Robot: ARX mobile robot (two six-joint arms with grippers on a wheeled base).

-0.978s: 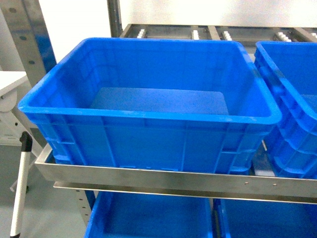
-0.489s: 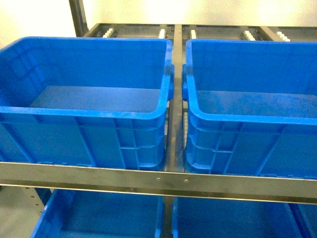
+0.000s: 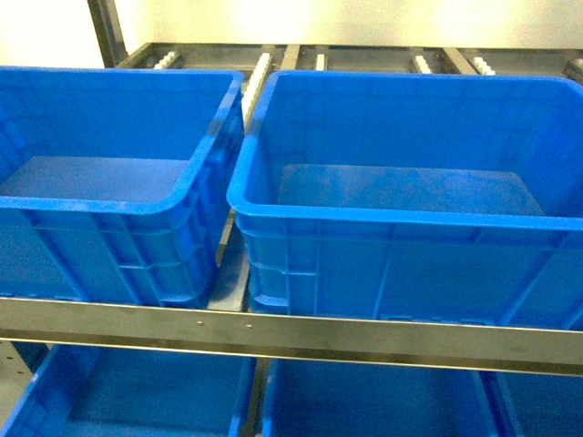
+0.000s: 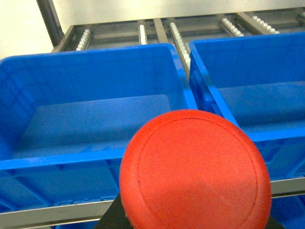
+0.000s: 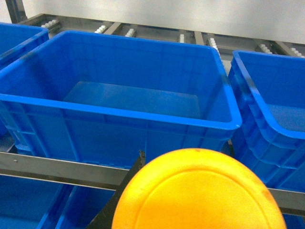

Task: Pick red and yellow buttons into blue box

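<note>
Facing the box (image 5: 143, 109), ahead and below, the yellow button (image 5: 200, 191) is carried; red button (image 4: 195, 169) likewise; fingers of both grippers are nearly closed.

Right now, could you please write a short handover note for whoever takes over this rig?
Left claw: only partly visible itself; the red button fills the lower middle of its wrist view, apparently carried.
Right claw: likewise, with the yellow button.
Blue box: on the steel shelf, looks empty; a second bin sits left of it.
Done: both buttons seemingly picked.
Left: drop both into the box.
</note>
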